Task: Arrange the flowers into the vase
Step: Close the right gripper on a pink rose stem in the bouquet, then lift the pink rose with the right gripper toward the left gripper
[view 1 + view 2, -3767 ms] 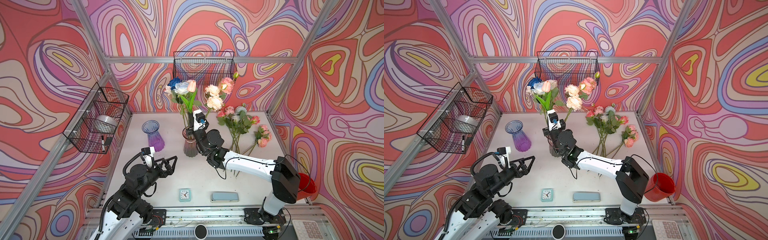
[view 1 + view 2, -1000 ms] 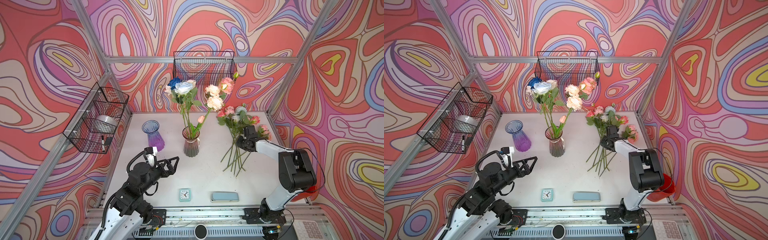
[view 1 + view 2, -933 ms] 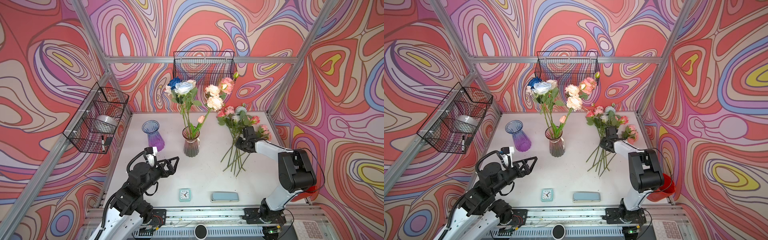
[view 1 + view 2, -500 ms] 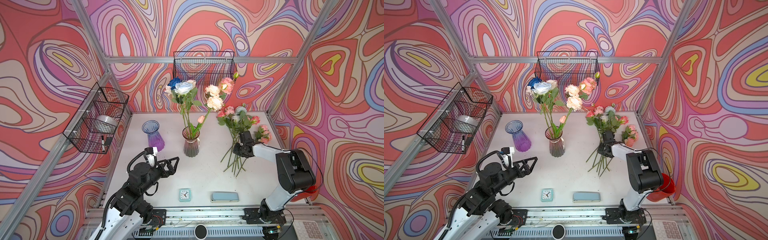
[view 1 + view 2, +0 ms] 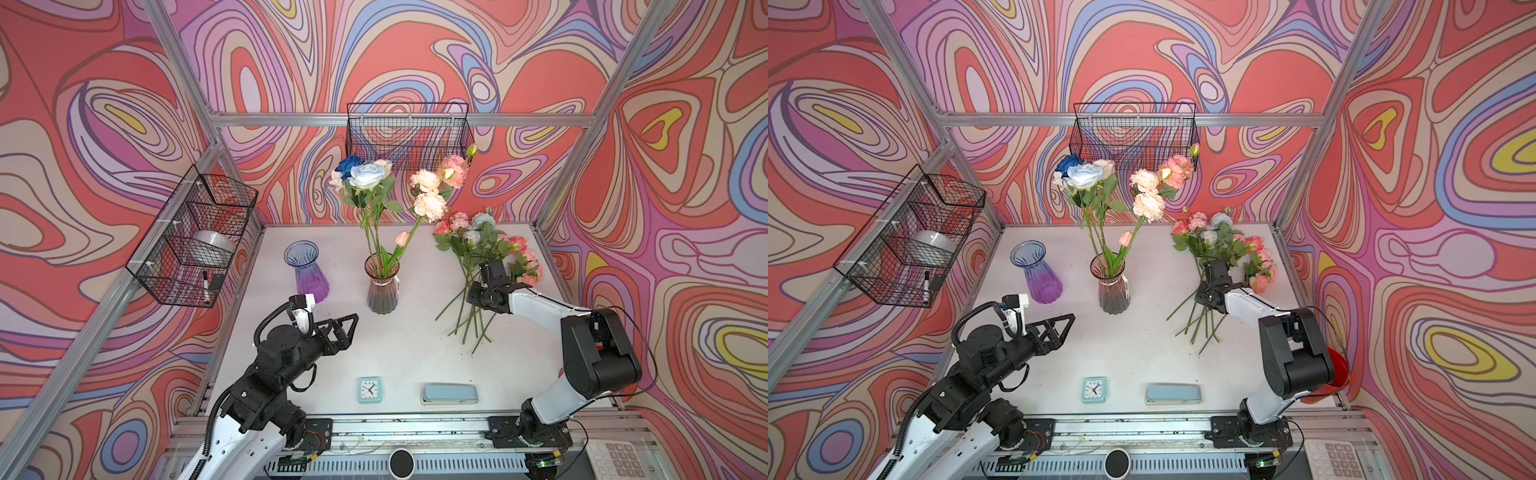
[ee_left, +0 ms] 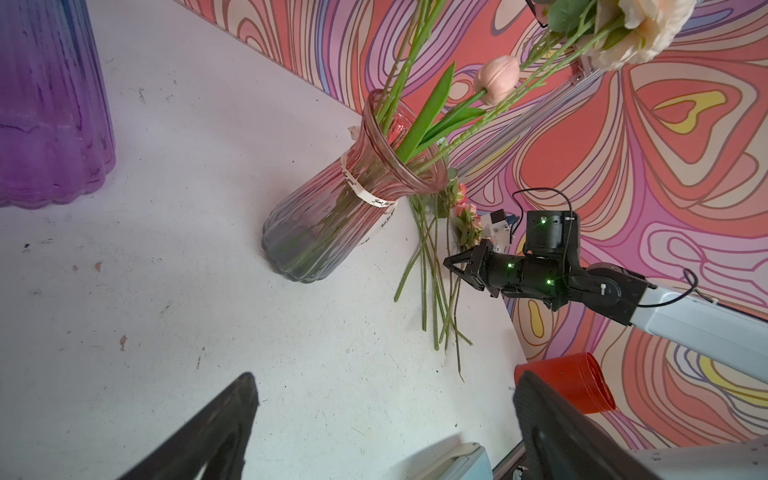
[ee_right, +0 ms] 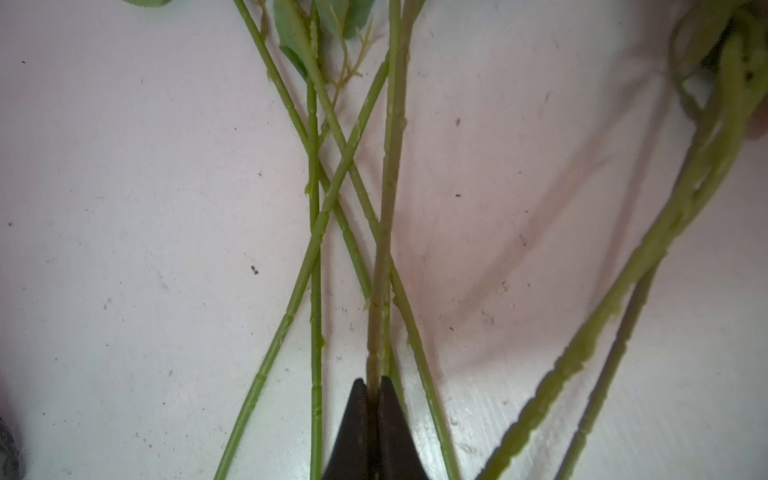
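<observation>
The right gripper (image 7: 377,382) is seen pinched tight on a green stem (image 7: 386,199) of the loose flowers (image 5: 478,245), which are spread on the white desk (image 5: 415,345) right of centre in both top views, with their heads toward the back wall. Other flowers (image 5: 370,178) are stood in the pink-grey vase (image 5: 382,291) at mid-frame, and a purple vase (image 5: 309,274) is placed to its left. The left gripper (image 5: 353,330) is held wide apart above the desk, lower left of centre, with nothing gripped.
</observation>
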